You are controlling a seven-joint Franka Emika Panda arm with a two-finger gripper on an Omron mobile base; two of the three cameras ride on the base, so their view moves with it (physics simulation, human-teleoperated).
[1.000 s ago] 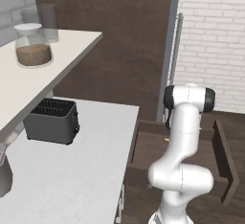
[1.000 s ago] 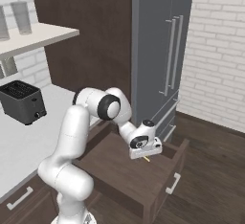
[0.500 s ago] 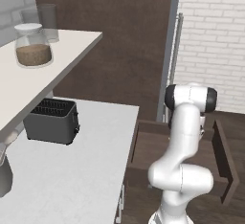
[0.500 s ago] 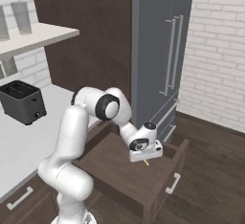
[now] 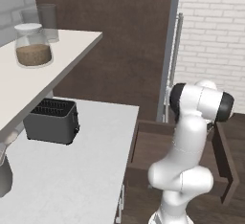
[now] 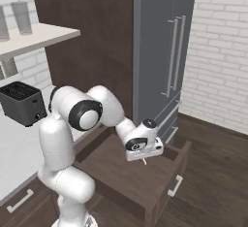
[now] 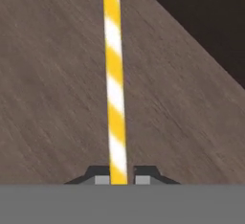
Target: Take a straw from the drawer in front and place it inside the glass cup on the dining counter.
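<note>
The drawer [image 6: 114,169] stands pulled open below the white worktop, its dark brown floor [image 7: 48,98] close under the hand. On that floor lies the straw [image 7: 114,74], striped yellow and white, running straight away from the hand. My gripper [image 7: 118,178] is not yet shut on its near end, one fingertip to each side. In the right base view the gripper [image 6: 144,157] reaches down into the drawer, and a short yellow piece of the straw [image 6: 144,161] shows below it. In the left base view the arm hides the hand over the drawer [image 5: 224,157]. The glass cup and the dining counter are out of view.
A black toaster [image 5: 51,121] sits on the white worktop [image 5: 81,175] to the left. A lidded jar [image 5: 32,45] and tall glasses stand on the shelf above. The grey fridge [image 6: 164,51] with long handles rises behind the drawer. The drawer's dark side wall [image 7: 201,31] runs close on the right.
The fingers have not yet closed onto the straw. The arm has clearly moved, the hand has shifted a little, and the drawer stays open.
</note>
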